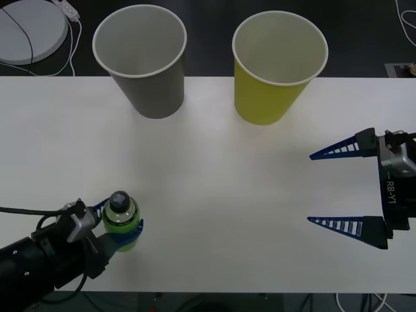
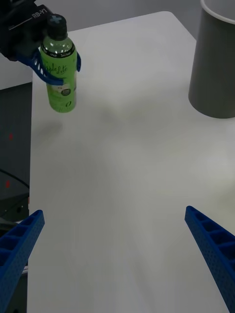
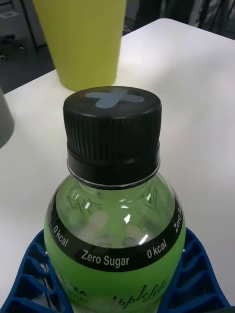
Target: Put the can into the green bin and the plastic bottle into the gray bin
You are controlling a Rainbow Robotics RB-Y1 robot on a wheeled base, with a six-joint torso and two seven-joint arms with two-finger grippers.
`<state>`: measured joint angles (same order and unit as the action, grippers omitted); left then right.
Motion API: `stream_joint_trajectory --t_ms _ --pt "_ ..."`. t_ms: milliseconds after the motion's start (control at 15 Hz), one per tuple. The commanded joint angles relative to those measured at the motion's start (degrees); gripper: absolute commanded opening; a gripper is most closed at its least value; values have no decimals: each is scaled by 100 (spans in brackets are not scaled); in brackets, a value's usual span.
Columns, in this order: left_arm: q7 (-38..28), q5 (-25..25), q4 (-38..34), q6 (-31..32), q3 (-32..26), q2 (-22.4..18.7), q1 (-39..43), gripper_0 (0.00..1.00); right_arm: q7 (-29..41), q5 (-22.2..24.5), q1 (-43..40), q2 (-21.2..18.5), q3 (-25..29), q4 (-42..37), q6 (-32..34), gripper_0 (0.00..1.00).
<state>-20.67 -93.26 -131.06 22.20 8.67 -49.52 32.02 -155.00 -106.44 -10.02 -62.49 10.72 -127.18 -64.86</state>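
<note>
Gripping the plastic bottle (image 1: 121,219) at the near left of the white worktop (image 1: 221,169), the left gripper (image 1: 122,229), blue ribbed fingers (image 3: 34,274) clamped round the bottle's body below the shoulder, bottle upright, black cap (image 3: 112,124) on top with a grey cross mark. Printed on a black band round the shoulder: "Zero Sugar" and "0 kcal". Held out over the right side of the worktop, well apart from the bottle, the right gripper (image 1: 341,188), fingers spread wide with nothing between them. Standing at the far edge, the gray bin (image 1: 142,62) to the left and the green bin (image 1: 276,68) to the right, both upright, mouths open, near each other but not touching. Lying beyond the worktop at far left, a round white disc (image 1: 29,29) with a cable.
</note>
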Motion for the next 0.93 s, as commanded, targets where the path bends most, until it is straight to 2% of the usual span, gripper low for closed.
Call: stream_joint_trajectory --t_ms 67,400,733,933 --pt "-490 -421 -95 -401 -67 4 120 0 0 0 0 0 0 0 0 100" --pt "-1589 -1115 -288 -788 -269 4 367 0 0 0 0 0 0 0 0 100" --pt "-1976 -1115 -402 -788 -709 4 490 0 0 0 0 0 0 0 0 100" --pt "-2099 -1028 -438 -208 -1201 -5 446 0 0 0 0 0 0 0 0 100"
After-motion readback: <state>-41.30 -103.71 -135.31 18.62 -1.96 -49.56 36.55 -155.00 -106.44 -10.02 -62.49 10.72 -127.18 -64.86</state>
